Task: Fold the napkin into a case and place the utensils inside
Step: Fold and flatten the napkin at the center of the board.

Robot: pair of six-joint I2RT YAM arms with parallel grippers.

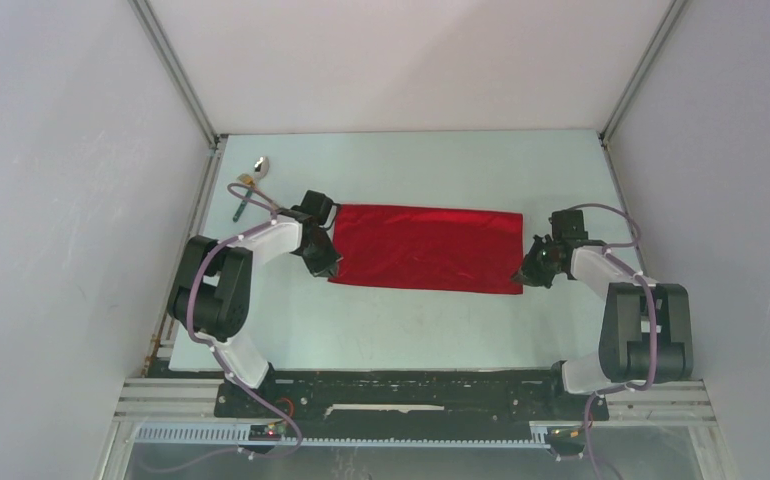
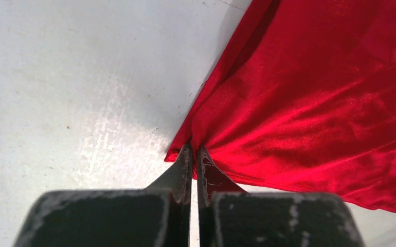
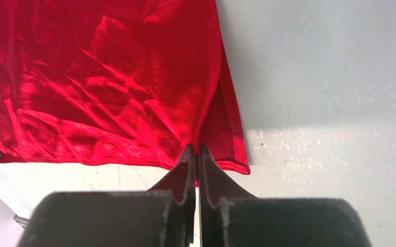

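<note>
The red napkin (image 1: 426, 247) lies on the table as a wide folded rectangle between the two arms. My left gripper (image 1: 328, 268) is shut on its near left corner; in the left wrist view the napkin (image 2: 309, 103) bunches into the pinched tips of that gripper (image 2: 194, 150). My right gripper (image 1: 523, 276) is shut on the near right corner, where the napkin (image 3: 108, 87) creases toward the tips (image 3: 196, 149). The utensils (image 1: 248, 188) lie in a small cluster at the far left of the table, apart from the cloth.
The pale table (image 1: 411, 330) is boxed in by white walls with metal posts (image 1: 176, 70) at the back corners. A black rail (image 1: 411, 385) runs along the near edge by the arm bases.
</note>
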